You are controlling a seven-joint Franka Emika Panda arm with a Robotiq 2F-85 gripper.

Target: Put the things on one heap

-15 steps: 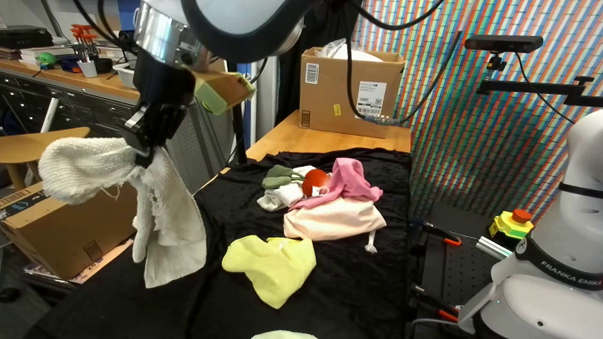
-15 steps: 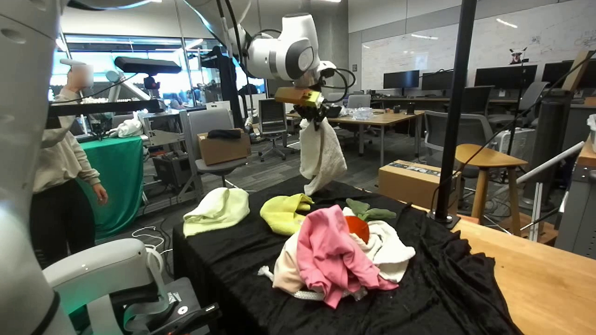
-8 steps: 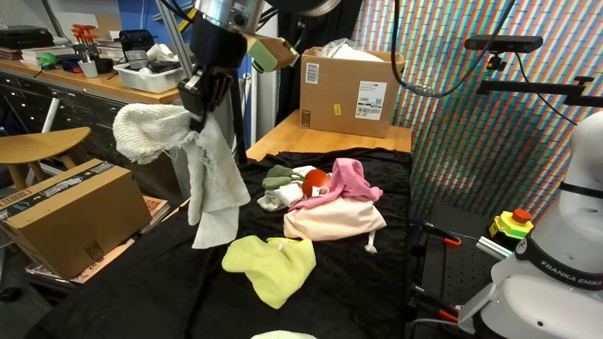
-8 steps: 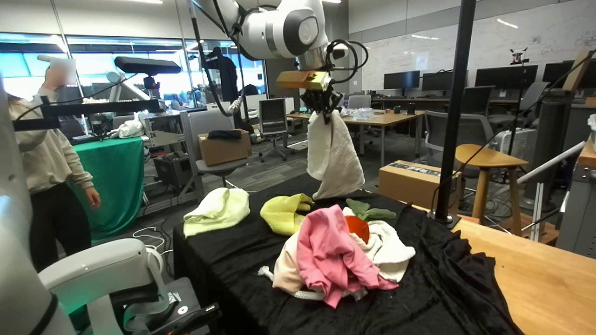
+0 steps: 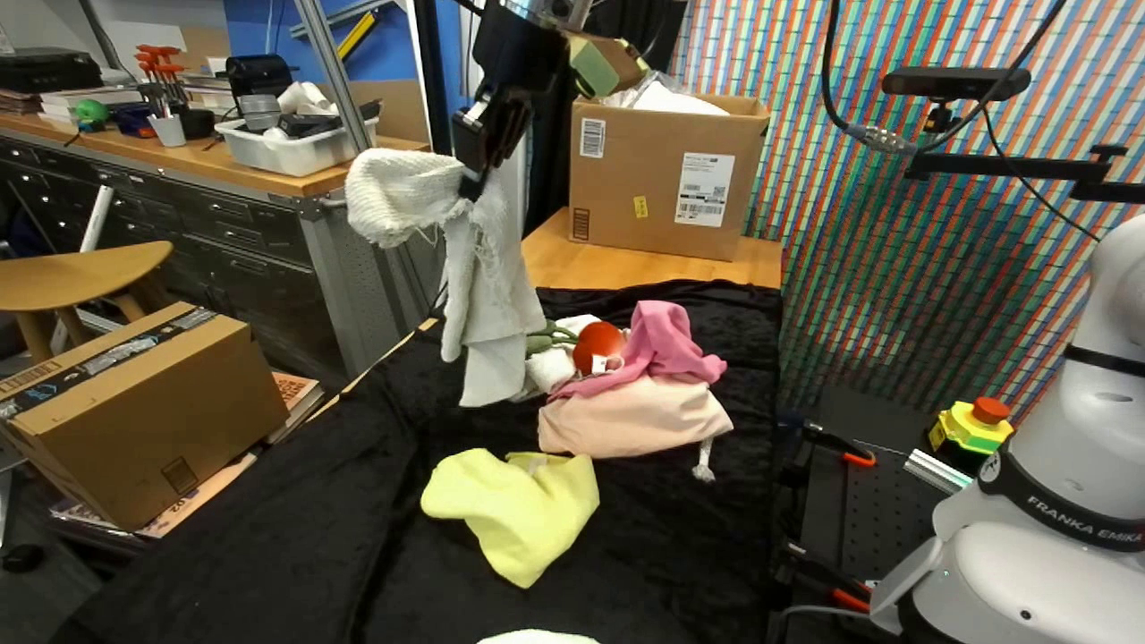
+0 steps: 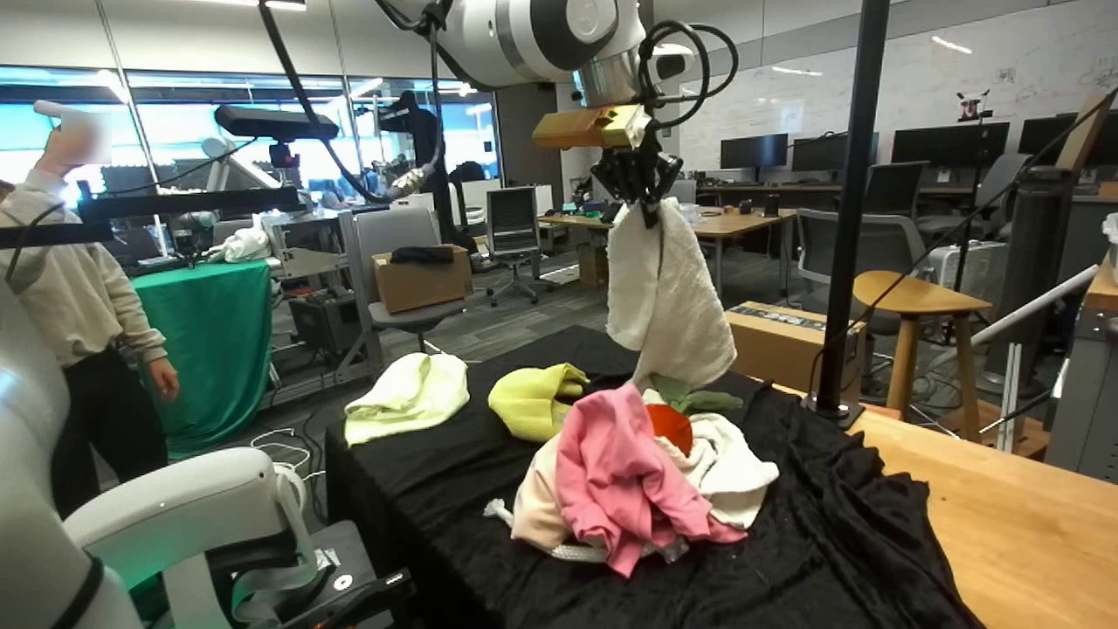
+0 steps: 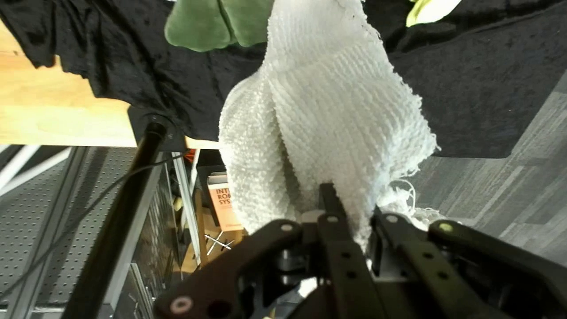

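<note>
The gripper [image 7: 352, 199] is clamped on a white terry cloth [image 6: 677, 306], which hangs in folds over the black-draped counter [image 6: 1031, 524], close to the heap [image 6: 629, 498]. In an exterior view its lower end hangs behind the heap's green leaves [image 6: 709, 401]; whether they touch cannot be told. There the pink cloth [image 6: 607, 454] hides most of a pale peach pouch [image 5: 637, 420], whose broad side, with the tasselled end of a white rope [image 5: 704, 463], shows in an exterior view, as does a small white tag [image 5: 600, 364] on the red round item [image 5: 599, 340]. A pale cream-yellow cloth [image 6: 410, 397] lies whole in an exterior view; elsewhere just its edge enters the frame. A yellow-green cloth [image 5: 519, 514] lies apart from the heap in both exterior views. The wrist view brings up close the lettering on an orange book [image 7: 225, 206]. A cardboard box [image 5: 648, 201] stands on the counter in an exterior view.
</note>
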